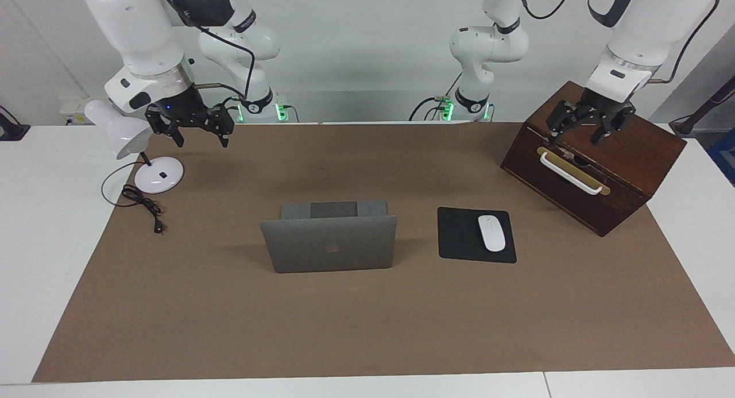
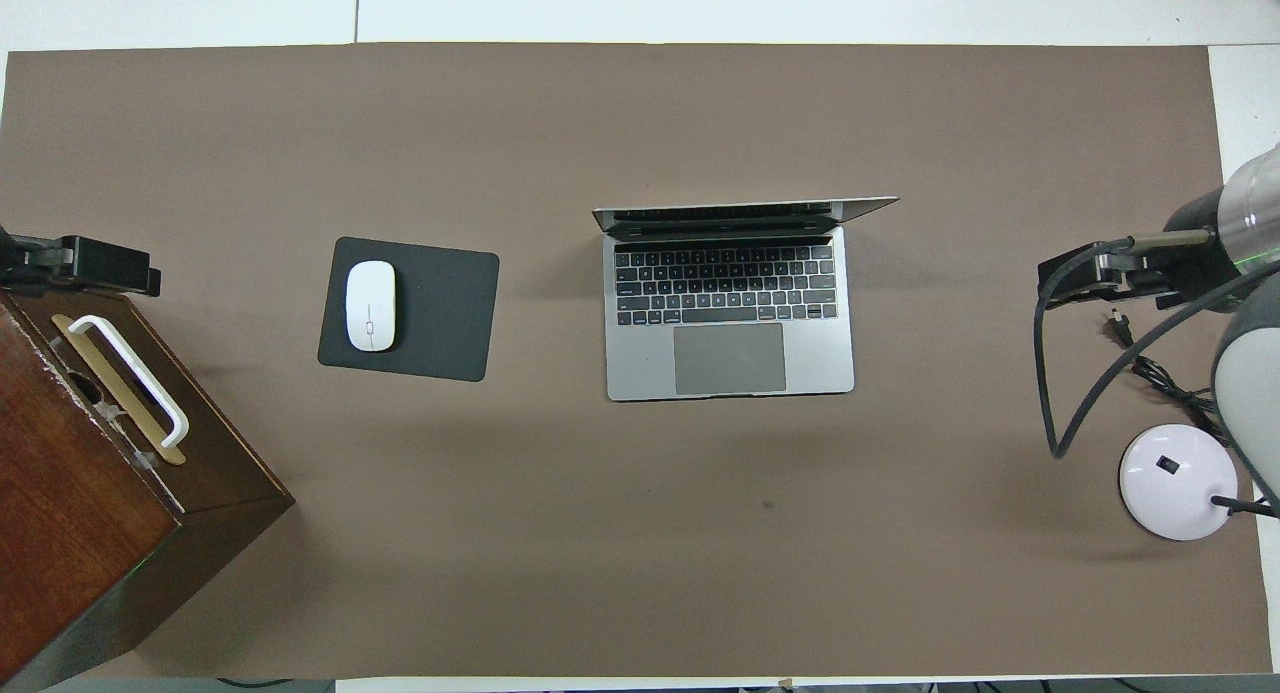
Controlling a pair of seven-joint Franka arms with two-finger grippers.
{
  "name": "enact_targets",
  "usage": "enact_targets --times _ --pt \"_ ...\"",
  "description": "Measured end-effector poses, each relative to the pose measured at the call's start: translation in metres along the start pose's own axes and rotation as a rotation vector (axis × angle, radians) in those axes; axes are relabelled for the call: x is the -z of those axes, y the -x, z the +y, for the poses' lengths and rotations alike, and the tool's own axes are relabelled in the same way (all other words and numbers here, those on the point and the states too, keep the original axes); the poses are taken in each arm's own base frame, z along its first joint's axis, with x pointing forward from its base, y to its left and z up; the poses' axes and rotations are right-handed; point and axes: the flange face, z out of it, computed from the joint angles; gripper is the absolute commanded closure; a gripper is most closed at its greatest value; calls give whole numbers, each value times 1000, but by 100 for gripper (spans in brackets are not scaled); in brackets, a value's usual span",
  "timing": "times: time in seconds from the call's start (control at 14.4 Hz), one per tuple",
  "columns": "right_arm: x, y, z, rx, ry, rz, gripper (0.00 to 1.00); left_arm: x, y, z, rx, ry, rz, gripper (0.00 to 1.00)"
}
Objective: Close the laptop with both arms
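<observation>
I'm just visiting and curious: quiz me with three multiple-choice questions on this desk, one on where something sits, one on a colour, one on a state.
1. The mouse lies on:
A. the mouse pad
B. the laptop
C. the wooden box

2. The lamp is:
A. red
B. white
C. green

3. The laptop is:
A. shut flat
B. open
C. upside down

Answers:
1 A: it rests on the black pad beside the laptop.
2 B: base and shade are white.
3 B: its lid stands up and the keyboard shows.
</observation>
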Motion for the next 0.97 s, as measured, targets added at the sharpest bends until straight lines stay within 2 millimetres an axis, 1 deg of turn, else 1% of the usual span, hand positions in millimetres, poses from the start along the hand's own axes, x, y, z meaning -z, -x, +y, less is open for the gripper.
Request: enact_targets --times 0.63,0.77,0.97 --pt "0 0 0 3 0 1 0 1 0 -3 5 0 1 0" --pt "2 -2 -1 36 -2 21 0 1 0 -3 5 0 2 0" --pt "4 -5 -1 140 -2 49 0 1 0 -3 5 0 2 0"
